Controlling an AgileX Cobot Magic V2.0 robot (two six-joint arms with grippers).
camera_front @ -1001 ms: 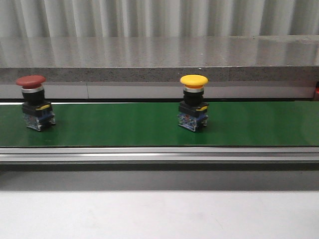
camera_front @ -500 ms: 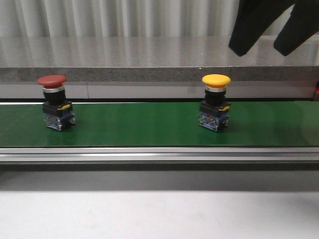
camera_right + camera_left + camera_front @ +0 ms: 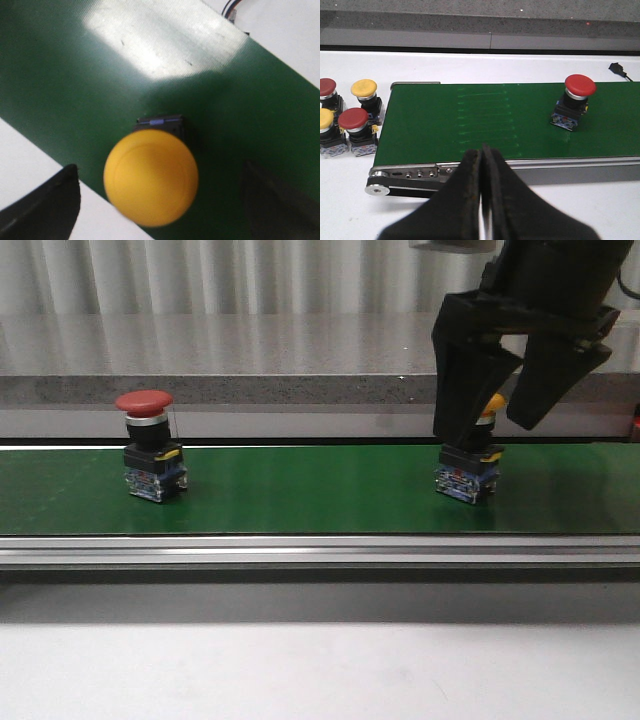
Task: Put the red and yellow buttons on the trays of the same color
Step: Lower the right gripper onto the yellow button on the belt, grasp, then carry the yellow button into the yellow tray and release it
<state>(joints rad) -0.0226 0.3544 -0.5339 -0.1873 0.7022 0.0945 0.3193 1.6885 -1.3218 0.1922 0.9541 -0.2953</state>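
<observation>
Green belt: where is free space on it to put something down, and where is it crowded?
Free: the green belt between the red button and the yellow button. Crowded: around the yellow button, where the right gripper straddles it.

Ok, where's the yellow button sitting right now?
In the front view the yellow button stands on the right part of the green belt, between the open jaws of the right gripper, far right of the red button.

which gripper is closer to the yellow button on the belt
Right. The right gripper is open, its fingers either side of the yellow button on the green belt. The left gripper is shut, at the belt's near edge, far from it.
</observation>
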